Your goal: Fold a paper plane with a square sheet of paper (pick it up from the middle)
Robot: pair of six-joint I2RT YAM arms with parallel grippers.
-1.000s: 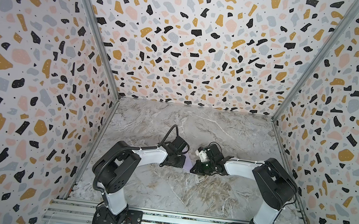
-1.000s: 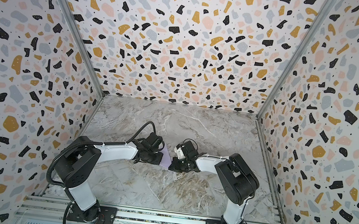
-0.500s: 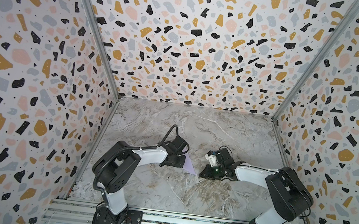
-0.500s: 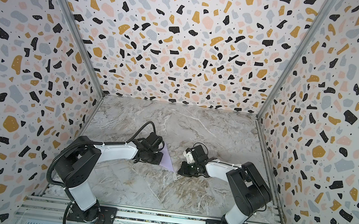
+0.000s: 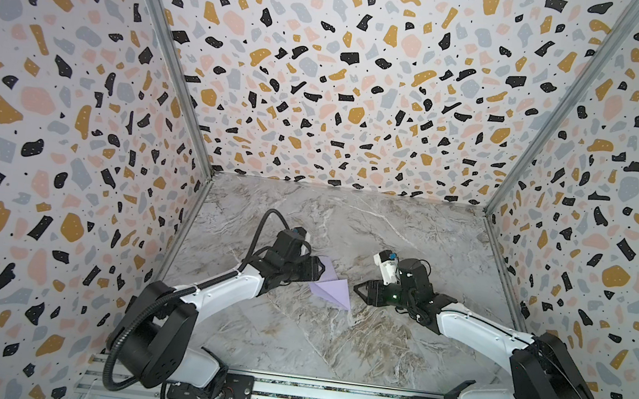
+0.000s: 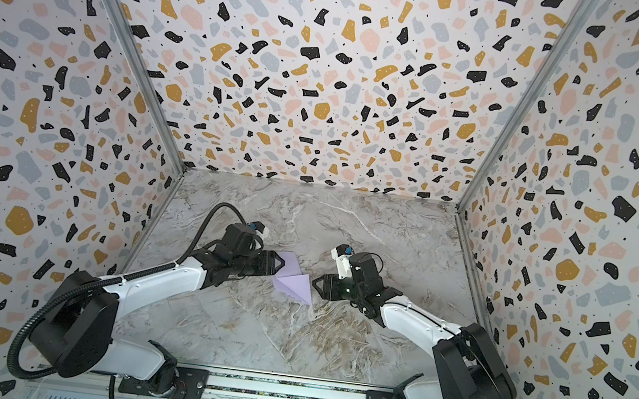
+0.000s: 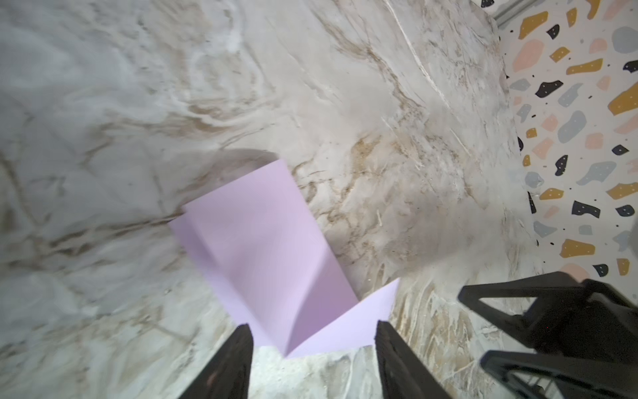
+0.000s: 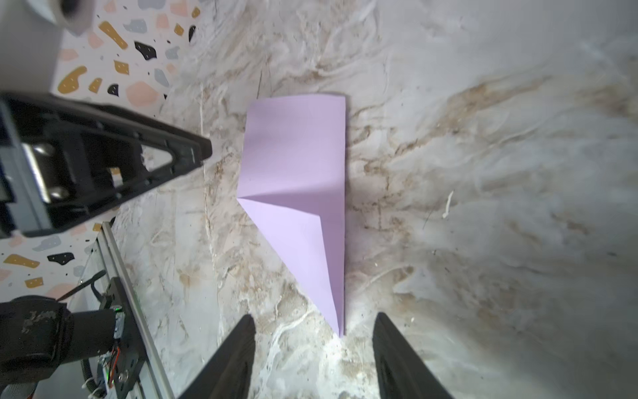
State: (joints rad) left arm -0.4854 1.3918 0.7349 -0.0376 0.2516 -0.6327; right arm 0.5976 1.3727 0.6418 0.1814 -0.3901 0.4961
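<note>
The square sheet of paper [image 5: 329, 290] [image 6: 292, 283], pale lilac, lies on the marble table folded into a long narrow shape with one slanted flap and a pointed end. In the right wrist view the paper [image 8: 297, 155] lies with its flap partly up, its point just ahead of the open right gripper [image 8: 314, 317]. In the left wrist view the paper [image 7: 272, 248] has one flap raised, right in front of the open left gripper [image 7: 314, 328]. In both top views the left gripper [image 5: 321, 271] [image 6: 282, 263] and the right gripper [image 5: 356, 289] [image 6: 315, 284] flank the paper, neither holding it.
Terrazzo-patterned walls [image 5: 345, 86] close in the marble table [image 5: 348, 221] on three sides. An aluminium rail [image 5: 325, 394] with both arm bases runs along the front edge. The other arm's fingers [image 7: 552, 311] [image 8: 172, 152] show in each wrist view.
Both grippers have gone from shut to open and let go of the paper. The right gripper has drawn back to the right, and the folded paper now lies on the table.
</note>
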